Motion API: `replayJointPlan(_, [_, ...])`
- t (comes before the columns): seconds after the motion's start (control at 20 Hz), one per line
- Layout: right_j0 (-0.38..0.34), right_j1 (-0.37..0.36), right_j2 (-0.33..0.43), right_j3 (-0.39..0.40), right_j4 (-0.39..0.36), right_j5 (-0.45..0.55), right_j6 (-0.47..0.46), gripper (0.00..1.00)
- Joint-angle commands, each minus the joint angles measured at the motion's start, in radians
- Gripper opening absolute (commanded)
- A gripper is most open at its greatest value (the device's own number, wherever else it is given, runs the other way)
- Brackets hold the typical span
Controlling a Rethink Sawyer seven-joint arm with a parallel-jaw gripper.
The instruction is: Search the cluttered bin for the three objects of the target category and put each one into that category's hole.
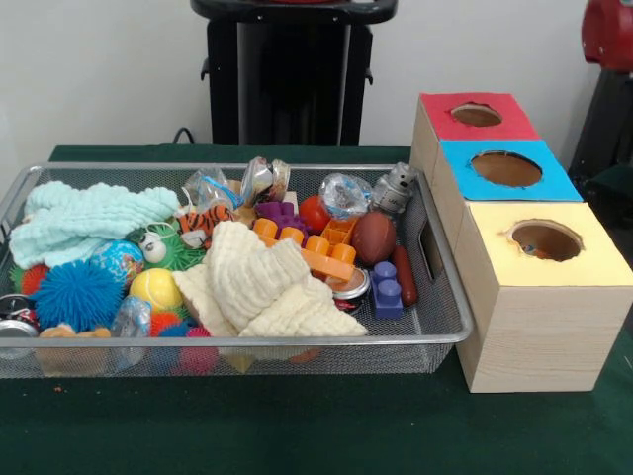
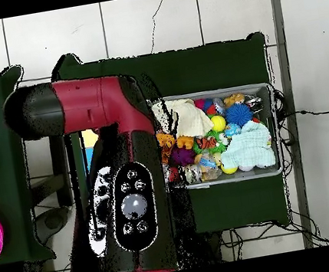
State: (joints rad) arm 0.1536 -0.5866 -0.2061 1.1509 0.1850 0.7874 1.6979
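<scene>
Bin (image 1: 435, 332), wire mesh, stood on green-covered worktop (image 1: 297, 426), heaped with mixed toys; the target category was not stated, so the three wanted pieces could not be singled out.

Contents noted in the front view: cream knitted cloth (image 1: 259, 287) draped over the middle, pale green cloth (image 1: 84, 220) at one end, blue spiky ball (image 1: 77, 294), yellow ball (image 1: 155, 288), orange building blocks (image 1: 315, 249), brown football (image 1: 373, 237), blue block (image 1: 386, 290), tiger toy (image 1: 205, 222), silver robot figure (image 1: 394, 188).

Sorting box (image 1: 524, 297) stood just beside the bin's end, with red hole (image 1: 476, 115), blue hole (image 1: 505, 168) and yellow hole (image 1: 546, 239) along its top.

Arm (image 2: 118, 189), seen from overhead, covered the box end of the bin. Hand only partly visible, at the right edge of the front view; whether released or clenched could not be told.

Risks, as judged: the cloths likely hid pieces, so a target could be missed; tight packing could cause a neighbour to be lifted along; round items could slip from a grasp.
</scene>
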Motion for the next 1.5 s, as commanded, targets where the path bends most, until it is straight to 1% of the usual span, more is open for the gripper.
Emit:
replayJointPlan(0.05, [-0.118,-0.129,0.084,0.146,-0.042,0.145,-0.118,0.0])
replayJointPlan(0.25, [-0.177,-0.183,0.104,0.165,-0.059,0.198,-0.194,0.0])
replayJointPlan(0.4, [-0.227,-0.23,0.13,0.214,-0.076,0.198,-0.264,0.0])
replayJointPlan(0.6, [-0.282,-0.27,0.175,0.267,-0.101,0.192,-0.332,0.0])
replayJointPlan(0.9, [-0.36,-0.303,0.241,0.324,-0.16,0.159,-0.413,0.0])
replayJointPlan(1.15, [-0.399,-0.312,0.274,0.327,-0.219,0.202,-0.429,0.0])
replayJointPlan(1.35, [-0.43,-0.333,0.306,0.364,-0.243,0.176,-0.429,0.0])
replayJointPlan(1.5, [-0.45,-0.356,0.318,0.407,-0.26,0.147,-0.425,0.0])
